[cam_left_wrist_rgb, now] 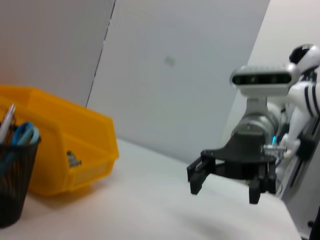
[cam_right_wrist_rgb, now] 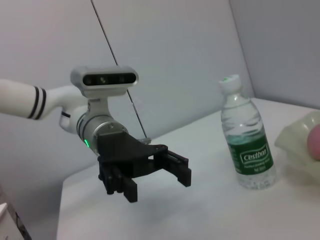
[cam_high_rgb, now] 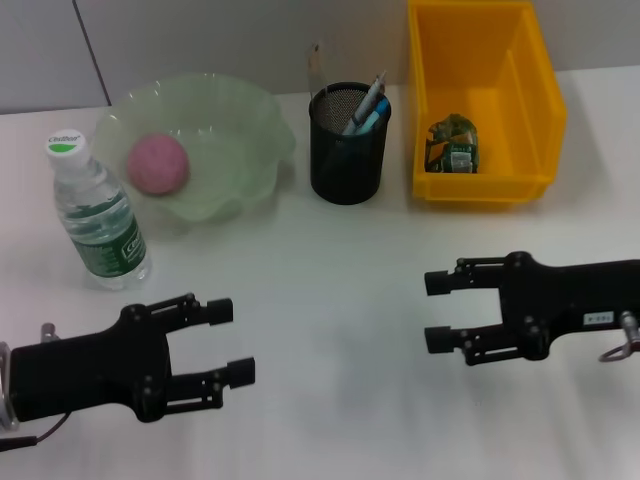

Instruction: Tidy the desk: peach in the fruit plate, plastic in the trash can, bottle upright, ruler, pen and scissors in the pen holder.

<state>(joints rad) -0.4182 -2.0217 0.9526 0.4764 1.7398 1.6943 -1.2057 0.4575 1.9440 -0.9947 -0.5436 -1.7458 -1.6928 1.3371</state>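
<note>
Surface: white table (cam_high_rgb: 330, 290) | Backdrop: pale grey wall panels (cam_high_rgb: 220, 40) behind it, split by a dark vertical seam (cam_high_rgb: 92, 50)

A: What colours are on the desk?

B: A pink peach (cam_high_rgb: 157, 164) in a pale translucent green fruit plate (cam_high_rgb: 235, 140). The water bottle (cam_high_rgb: 97, 214) is clear, with a white cap and a green label.

A: And the containers?

B: A black mesh pen holder (cam_high_rgb: 348, 145) with blue-handled scissors (cam_high_rgb: 371, 118), and a yellow bin (cam_high_rgb: 483, 100). Both grippers, left (cam_high_rgb: 232, 342) and right (cam_high_rgb: 437, 311), are black; the desk (cam_high_rgb: 330, 300) is white.
</note>
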